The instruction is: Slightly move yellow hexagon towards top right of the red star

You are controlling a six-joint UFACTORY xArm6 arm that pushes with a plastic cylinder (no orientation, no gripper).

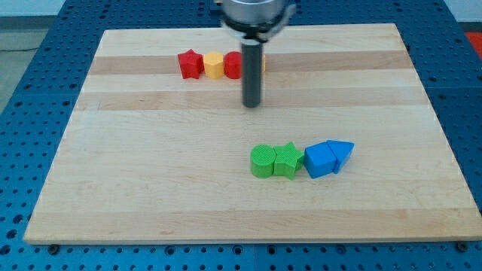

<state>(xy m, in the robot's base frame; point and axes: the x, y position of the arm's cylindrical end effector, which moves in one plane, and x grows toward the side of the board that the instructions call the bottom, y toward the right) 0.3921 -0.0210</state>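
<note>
With no claw to open or clamp, my tip (251, 105) is moving quickly just above the board (151, 188), just below-right of the yellow hexagon (214, 65), which touches the red star (190, 64), probably to line up a push.

Wooden board (151, 188) on a blue perforated table (30, 90). Below centre, a row of four blocks: green cylinder (262, 162), touching a green star (286, 160) at its 3 o'clock, then a blue cube (320, 159) and blue triangle (343, 152) (touching). At the board's 12 o'clock, a partly hidden red block (233, 65).
</note>
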